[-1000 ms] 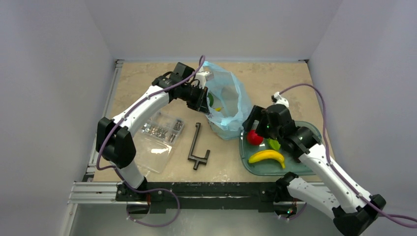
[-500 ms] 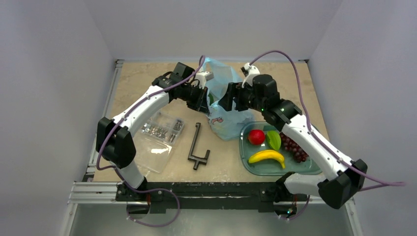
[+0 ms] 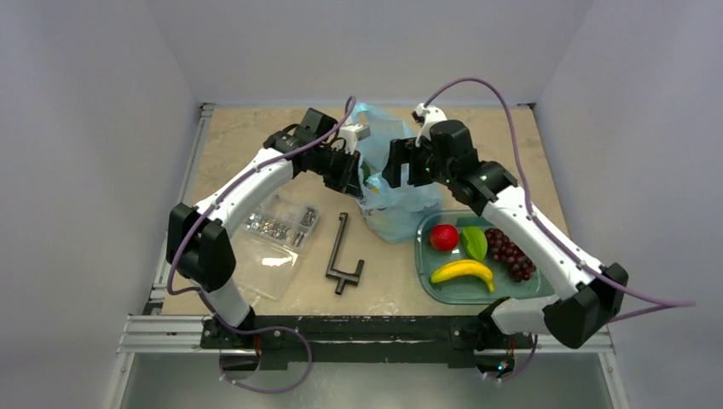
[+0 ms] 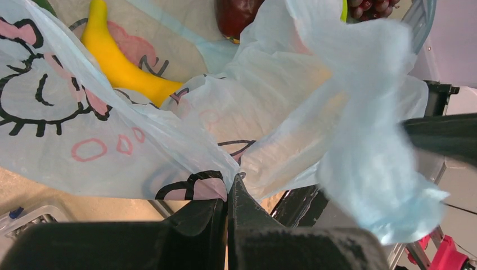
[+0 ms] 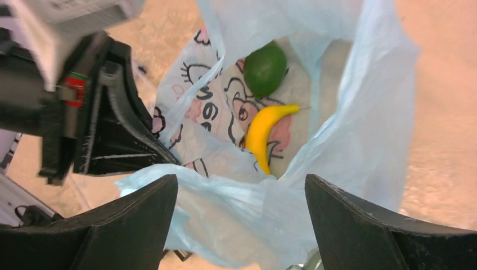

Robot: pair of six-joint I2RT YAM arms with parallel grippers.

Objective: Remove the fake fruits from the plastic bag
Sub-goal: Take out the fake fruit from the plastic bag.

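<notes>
The light-blue plastic bag (image 3: 396, 204) stands at mid-table. My left gripper (image 3: 349, 175) is shut on its left rim, pinched at my fingertips (image 4: 229, 188), and holds the mouth open. My right gripper (image 3: 394, 166) is open and empty, just above the mouth (image 5: 242, 191). Inside the bag lie a green fruit (image 5: 264, 68) and a yellow banana (image 5: 264, 135), which also shows in the left wrist view (image 4: 121, 62). A dark red fruit (image 4: 236, 17) shows behind the bag film. I cannot tell if it is inside.
A green tray (image 3: 533, 291) at front right holds a red apple (image 3: 442, 237), a green piece (image 3: 474, 243), grapes (image 3: 510, 254) and a banana (image 3: 462, 271). A clear box of screws (image 3: 277, 230) and a black tool (image 3: 344, 256) lie left of the bag.
My right gripper has moved from above the tray up and left to the bag's mouth, and the grapes now show on the tray. The left gripper has not moved.
</notes>
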